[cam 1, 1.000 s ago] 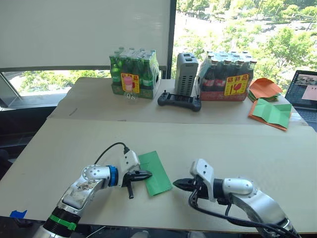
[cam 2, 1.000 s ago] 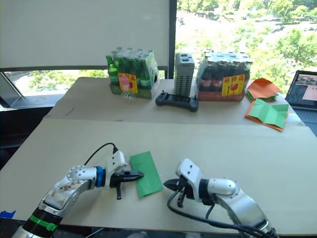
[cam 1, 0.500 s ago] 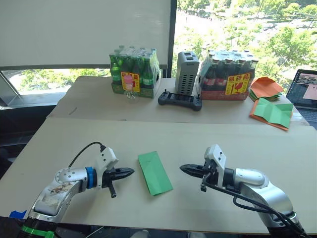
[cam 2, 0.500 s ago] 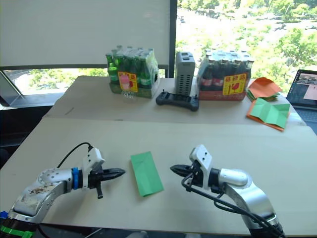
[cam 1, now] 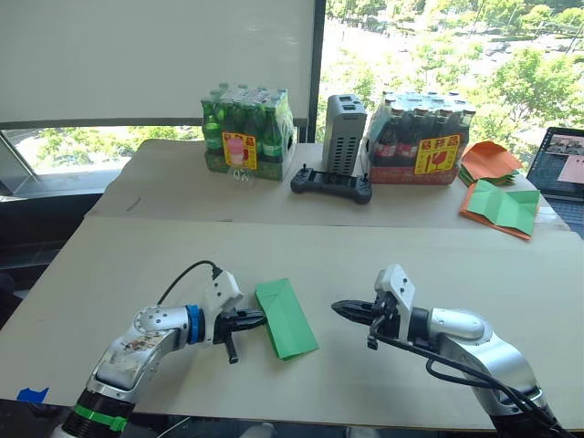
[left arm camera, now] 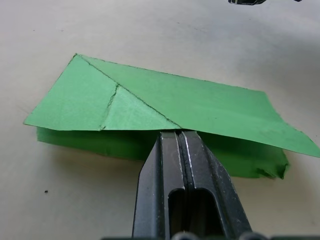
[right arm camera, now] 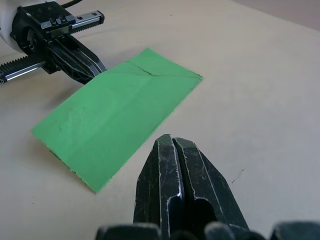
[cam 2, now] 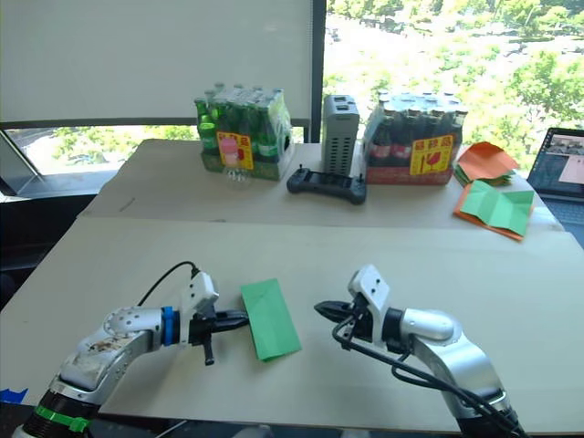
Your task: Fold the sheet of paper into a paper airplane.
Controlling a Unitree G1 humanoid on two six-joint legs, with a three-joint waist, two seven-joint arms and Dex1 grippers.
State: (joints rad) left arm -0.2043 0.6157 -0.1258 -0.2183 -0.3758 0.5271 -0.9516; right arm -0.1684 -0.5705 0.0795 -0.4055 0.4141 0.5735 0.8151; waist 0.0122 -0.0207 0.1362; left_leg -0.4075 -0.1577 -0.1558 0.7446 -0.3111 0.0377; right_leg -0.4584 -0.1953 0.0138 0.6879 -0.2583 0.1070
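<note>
With fingers pressed together and nothing caught between them, left gripper (cam 1: 258,318) set low against the near-left long edge of the sheet of paper (cam 1: 286,316), tip at or slightly under the lifted top layer, seemingly to pry or slide beneath that flap rather than pinch it. Across the sheet, right gripper (cam 1: 339,308) likewise closed and empty, hovering just off the cardboard tabletop (cam 1: 420,260), tip aimed at the paper yet clearly apart from it, probably parked there to leave the left side room while staying ready to pin the far edge. Between the two, bright green paper lying near the front middle of the tabletop, folded in half to a narrow strip with one end corner turned in to a diagonal, top layer slightly raised along the left gripper's side in the left wrist view; judged an early stage, no wings yet. Farther back on a second table, out of the working zone: shrink-wrapped pack of green bottles (cam 1: 246,133), grey upright box (cam 1: 343,134), black handheld controller (cam 1: 331,185), pack of dark bottles (cam 1: 418,139). At the far right, orange sheets (cam 1: 489,162), a green sheet on orange backing (cam 1: 498,210) and a laptop (cam 1: 562,165), well apart from the work.
</note>
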